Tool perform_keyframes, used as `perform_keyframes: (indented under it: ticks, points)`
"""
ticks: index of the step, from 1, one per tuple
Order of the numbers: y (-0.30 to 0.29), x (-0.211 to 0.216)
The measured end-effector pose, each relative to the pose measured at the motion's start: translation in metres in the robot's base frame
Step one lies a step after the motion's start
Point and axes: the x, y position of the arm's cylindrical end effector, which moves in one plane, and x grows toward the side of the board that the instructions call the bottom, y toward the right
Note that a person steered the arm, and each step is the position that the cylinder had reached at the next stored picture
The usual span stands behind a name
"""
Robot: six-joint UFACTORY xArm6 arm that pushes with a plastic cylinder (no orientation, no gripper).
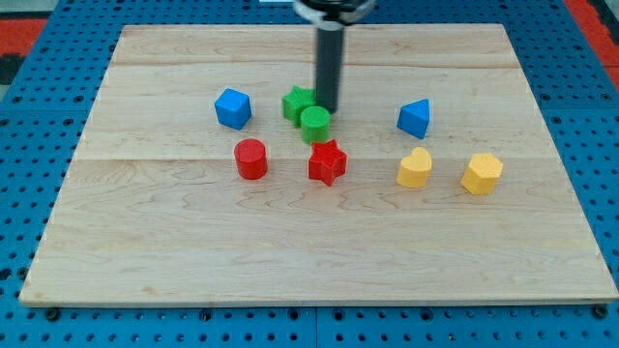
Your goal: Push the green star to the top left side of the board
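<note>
The green star [297,102] lies near the board's middle, a little toward the view's top. My tip [327,108] stands right at its right side, touching or nearly touching it. A green cylinder [315,123] sits just below my tip, against the star's lower right. The dark rod comes down from the view's top. The wooden board [155,251] fills most of the view.
A blue cube [233,108] lies left of the star. A red cylinder [250,159] and a red star [327,162] lie below. A blue block [414,118], a yellow heart [415,168] and a yellow hexagon [482,173] lie to the right.
</note>
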Motion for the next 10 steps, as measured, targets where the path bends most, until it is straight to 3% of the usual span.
perform_keyframes:
  ticks: [1,2,3,5,6,8,9,10]
  points:
    - [-0.066,-0.012]
    - [-0.093,-0.008]
    - [-0.104,0.028]
    - [-0.167,-0.046]
    - [-0.162,-0.058]
    - [-0.092,-0.078]
    - [-0.108,-0.104]
    - [-0.165,-0.127]
